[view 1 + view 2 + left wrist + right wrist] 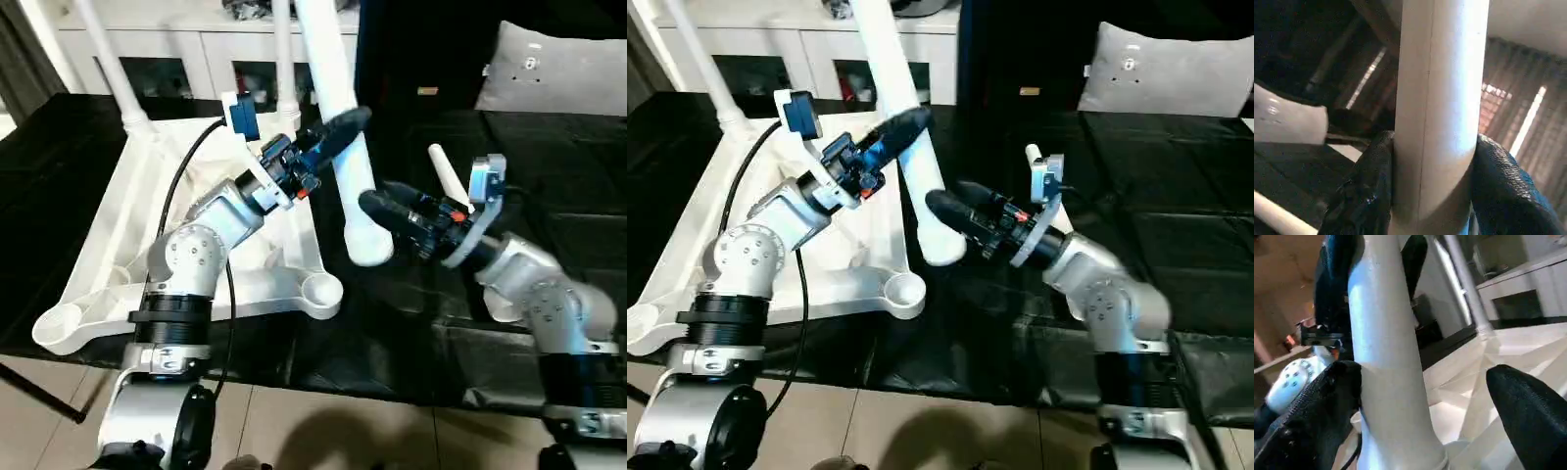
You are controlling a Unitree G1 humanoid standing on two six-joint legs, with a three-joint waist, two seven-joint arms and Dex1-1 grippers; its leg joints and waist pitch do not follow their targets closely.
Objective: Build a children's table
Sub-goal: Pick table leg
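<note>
The top (118, 245) is white plastic and lies upside down on the black surface (549, 196), ribs up, with round sockets at its corners. The near socket (321, 290) beside the left arm is open. Two white legs stand upright in the far sockets: one (108, 59) at the far left corner and another (284, 59) at the far right corner.

A third leg (338, 117), a thick white round tube, is held in the air just right of the top. Its long axis runs steeply, leaning away from the robot toward the cabinet (196, 59); its blunt lower end hangs above the surface, near the open socket but apart from it.

The left gripper (1432, 161) is clamped on this leg about midway up, a black finger pressed on each side. The right gripper (377, 206) meets the leg lower down, near its end: one finger (1322, 401) touches the tube, the other (1528, 406) stands off from it.

A fourth leg (449, 176) shows behind the right gripper.
</note>
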